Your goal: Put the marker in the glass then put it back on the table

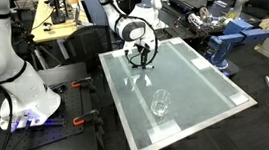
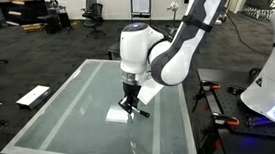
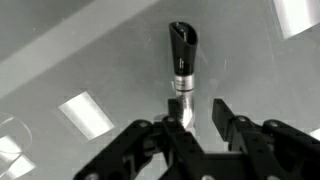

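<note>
The marker (image 3: 182, 62) is seen lying on the desk (image 1: 197, 78), with its black cap pointed away from the wrist camera and its lower end taken in between the jaws. The jaws are set low at the surface, one on either side of it. A gap is shown on one side, so the marker is merely straddled, not yet gripped. The glass (image 1: 160, 105) is stood upright well apart, towards the opposite end of the desk, and nothing can be made out inside it.

The step in hand is judged to be the grasp of the marker, ahead of the carry to the glass. A firm closure and a straight lift are called for next, then a tilt so that the marker can be lowered in end first.

A white tape patch (image 2: 118, 115) is found just beside the jaws, and the desk rim is near them. Bare surface is left between marker and glass, so the carry is judged unobstructed.
</note>
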Controlling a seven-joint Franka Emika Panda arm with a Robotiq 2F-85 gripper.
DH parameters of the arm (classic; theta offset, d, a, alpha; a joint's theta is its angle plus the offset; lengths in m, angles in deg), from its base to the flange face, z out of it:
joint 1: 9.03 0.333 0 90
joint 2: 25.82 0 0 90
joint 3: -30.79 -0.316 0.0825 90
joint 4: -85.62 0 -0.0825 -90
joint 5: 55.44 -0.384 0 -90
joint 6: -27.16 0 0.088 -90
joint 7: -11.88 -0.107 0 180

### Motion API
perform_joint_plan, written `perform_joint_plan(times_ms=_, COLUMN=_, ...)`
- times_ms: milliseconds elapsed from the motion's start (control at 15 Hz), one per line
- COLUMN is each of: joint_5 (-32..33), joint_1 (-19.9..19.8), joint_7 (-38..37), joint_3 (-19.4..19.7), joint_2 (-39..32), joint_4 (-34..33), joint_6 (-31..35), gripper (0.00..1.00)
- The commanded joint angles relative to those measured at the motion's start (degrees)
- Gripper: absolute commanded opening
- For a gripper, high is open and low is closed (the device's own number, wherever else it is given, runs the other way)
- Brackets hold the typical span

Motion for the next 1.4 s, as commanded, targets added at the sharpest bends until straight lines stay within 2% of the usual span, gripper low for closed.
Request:
perform_joint_plan(times_ms=0, joint_5=-1.97, joint_1=0.78, joint_7=2.43, joint_3=0.69, joint_2=-0.58, joint_4=-0.79, joint_6=1.07, gripper=0.09)
perform_joint_plan(times_ms=67, joint_5=-1.91, joint_1=0.69, joint_7=2.71, joint_3=0.59, joint_2=-0.48, joint_4=-0.78, joint_6=0.99, gripper=0.03)
perform_joint_plan(times_ms=133, joint_5=-1.6, joint_1=0.88, joint_7=2.81, joint_3=0.82, joint_2=-0.39, joint_4=-0.74, joint_6=1.09, gripper=0.0)
perform_joint_plan(times_ms=200, joint_5=-1.54, joint_1=0.9, joint_7=3.3, joint_3=0.86, joint_2=0.01, joint_4=-0.7, joint_6=0.44, gripper=0.04)
perform_joint_plan(times_ms=333, joint_5=-0.79, joint_1=2.04, joint_7=2.41, joint_3=2.15, joint_2=1.52, joint_4=-0.12, joint_6=-0.48, gripper=0.05)
perform_joint_plan(times_ms=467, joint_5=0.74, joint_1=4.46, joint_7=-0.12, joint_3=5.1, joint_2=4.21, joint_4=0.59, joint_6=-3.48, gripper=0.05)
perform_joint_plan(times_ms=600, joint_5=3.47, joint_1=6.96, joint_7=-1.7, joint_3=8.47, joint_2=7.2, joint_4=1.68, joint_6=-4.82, gripper=0.05)
perform_joint_plan(times_ms=800, joint_5=9.75, joint_1=8.61, joint_7=-3.74, joint_3=11.84, joint_2=13.11, joint_4=3.21, joint_6=-8.28, gripper=0.05)
perform_joint_plan(times_ms=1067, joint_5=20.97, joint_1=6.0, joint_7=-9.95, joint_3=11.95, joint_2=20.83, joint_4=3.68, joint_6=-15.98, gripper=0.05)
perform_joint_plan(times_ms=1333, joint_5=33.65, joint_1=0.85, joint_7=-21.29, joint_3=8.92, joint_2=25.97, joint_4=2.77, joint_6=-24.82, gripper=0.05)
